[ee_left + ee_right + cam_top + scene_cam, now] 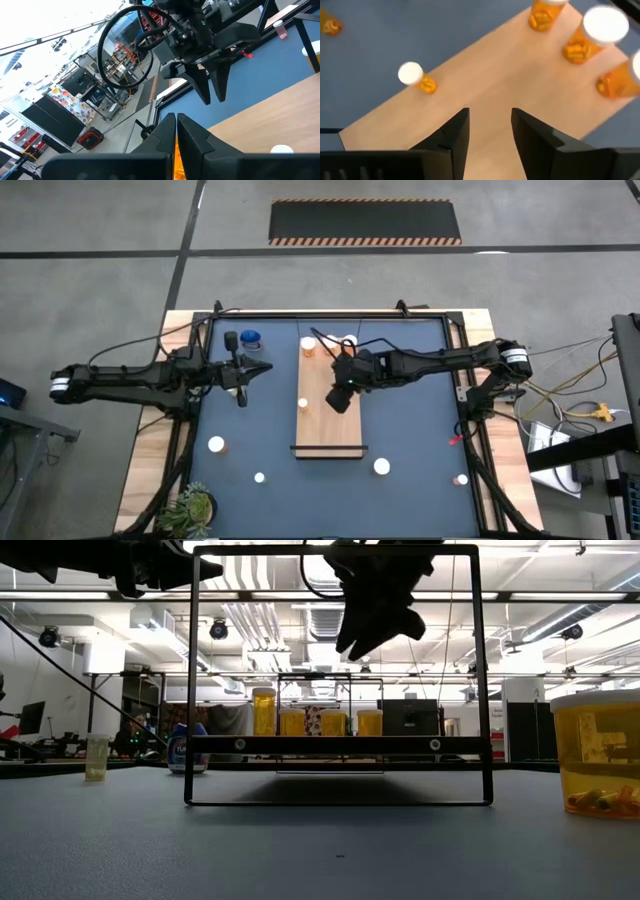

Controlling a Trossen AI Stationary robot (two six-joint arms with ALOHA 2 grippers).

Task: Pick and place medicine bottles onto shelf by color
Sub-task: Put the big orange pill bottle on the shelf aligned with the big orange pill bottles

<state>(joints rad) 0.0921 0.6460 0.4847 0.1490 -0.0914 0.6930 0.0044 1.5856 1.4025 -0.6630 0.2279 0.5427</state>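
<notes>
The shelf [330, 420] is a long light wooden board in the middle of the blue mat. Three orange medicine bottles with white caps [592, 32] stand on its far end, and a small one [415, 77] stands on it nearer the middle. My right gripper [490, 120] hangs open above the shelf, slanting down, with nothing between its fingers; it also shows in the high view [340, 398]. My left gripper [176, 125] [265, 368] waits shut and level to the left of the shelf. A blue bottle [250, 338] stands on the mat at the far left.
Several more orange bottles stand loose on the mat near the front: [216, 445], [259, 477], [381, 467], [461, 479]. A green plant [190, 508] sits at the near left corner. A dark frame [190, 670] stands around the shelf in the low view.
</notes>
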